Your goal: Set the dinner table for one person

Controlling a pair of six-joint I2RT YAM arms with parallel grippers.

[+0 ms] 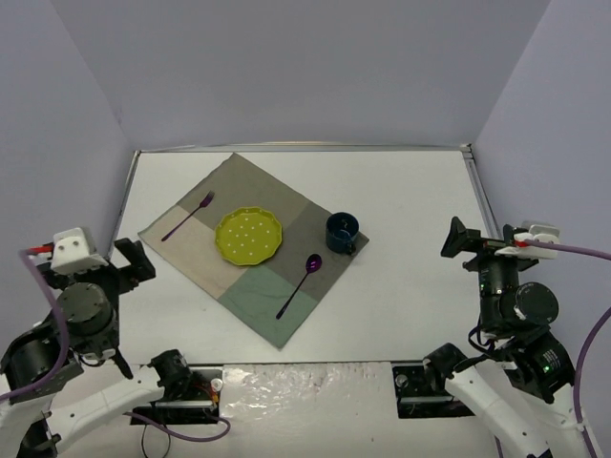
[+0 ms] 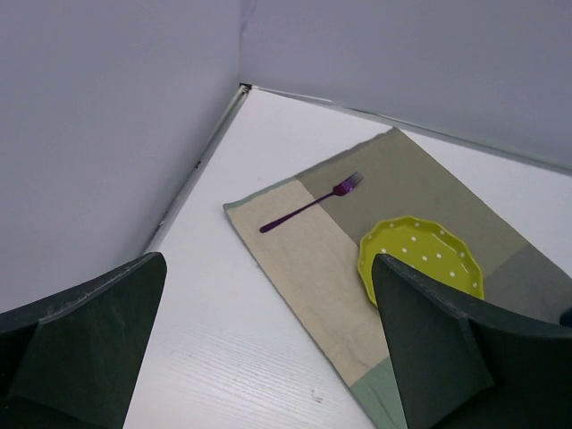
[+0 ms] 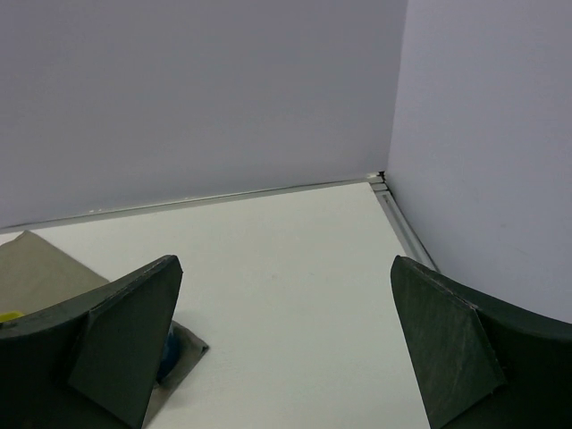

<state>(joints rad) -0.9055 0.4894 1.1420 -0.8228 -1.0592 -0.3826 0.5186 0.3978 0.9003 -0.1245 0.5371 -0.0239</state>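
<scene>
The white dinner table (image 1: 410, 200) carries a grey-green-beige patchwork cloth (image 1: 243, 191), turned at an angle. On the cloth are a yellow-green dotted plate (image 1: 249, 236), a purple fork (image 1: 188, 217) to its left, a purple spoon (image 1: 300, 284) to its right and a dark blue mug (image 1: 342, 232) at the cloth's right corner. My left gripper (image 1: 134, 260) is open and empty above the table's left edge, apart from the cloth. In the left wrist view the fork (image 2: 313, 203) and plate (image 2: 420, 259) show. My right gripper (image 1: 458, 239) is open and empty at the right edge.
Lilac walls close in the table at the back and both sides. A thin metal rim (image 3: 407, 228) runs along the table's right edge. In the right wrist view a sliver of the mug (image 3: 168, 356) shows beside my left finger. Bare table lies between mug and right gripper.
</scene>
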